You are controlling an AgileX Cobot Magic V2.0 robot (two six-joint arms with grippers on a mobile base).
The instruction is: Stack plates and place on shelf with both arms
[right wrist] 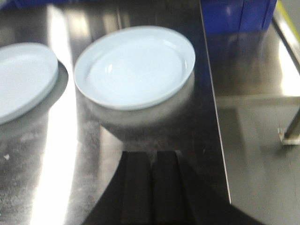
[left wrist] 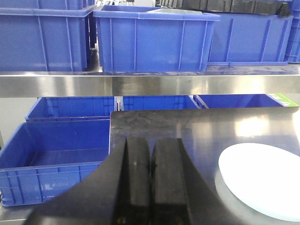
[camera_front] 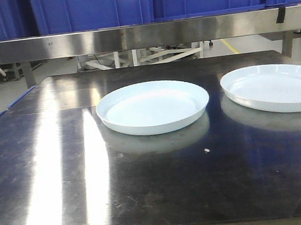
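Jaws closed, empty: L gripper (left wrist: 150,183), R gripper (right wrist: 151,187) | plates (camera_front: 152,108) (camera_front: 274,87) flat, rims up (round), apart on table (camera_front: 48,174)

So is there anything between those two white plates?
No. In the front view, only bare steel table shows between the left plate and the right plate; they lie apart, not touching.

The dark, reflective stainless-steel desk (camera_front: 48,174) carries two pale bluish-white, round, shallow plates with low raised rims. They lie flat, side by side, with a gap of bare steel between them. The middle plate (camera_front: 152,106) sits near the desk's centre. The right plate (camera_front: 274,87) lies close to the right edge, partly out of view. A tiny white speck (camera_front: 206,150) lies on the steel just in front of the gap.
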